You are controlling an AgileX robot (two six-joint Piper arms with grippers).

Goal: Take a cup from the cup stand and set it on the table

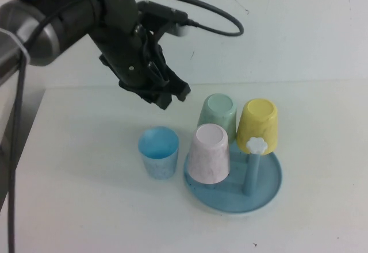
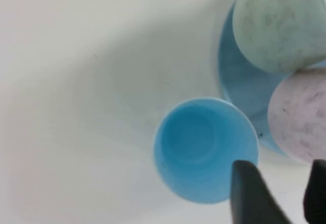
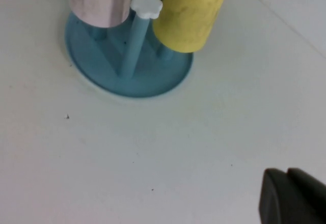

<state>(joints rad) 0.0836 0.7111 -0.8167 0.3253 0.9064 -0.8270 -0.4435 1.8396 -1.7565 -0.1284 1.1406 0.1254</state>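
Note:
The light blue cup (image 1: 158, 152) stands upright, mouth up, on the white table (image 1: 86, 207), just left of the cup stand (image 1: 264, 192). It also shows in the left wrist view (image 2: 204, 147). My left gripper (image 1: 167, 95) hangs in the air above and behind the cup, open and empty; its fingertips (image 2: 249, 193) show beside the cup's rim. My right gripper (image 3: 293, 196) is shut, high over bare table, away from the stand (image 3: 153, 79); it is out of the high view.
On the stand sit a pale green cup (image 1: 218, 115), a white-pink cup (image 1: 209, 154) and a yellow cup (image 1: 259, 125), all upside down. One bare peg with a white flower cap (image 1: 255, 145) stands at the front. The table's left edge (image 1: 26, 144) is near.

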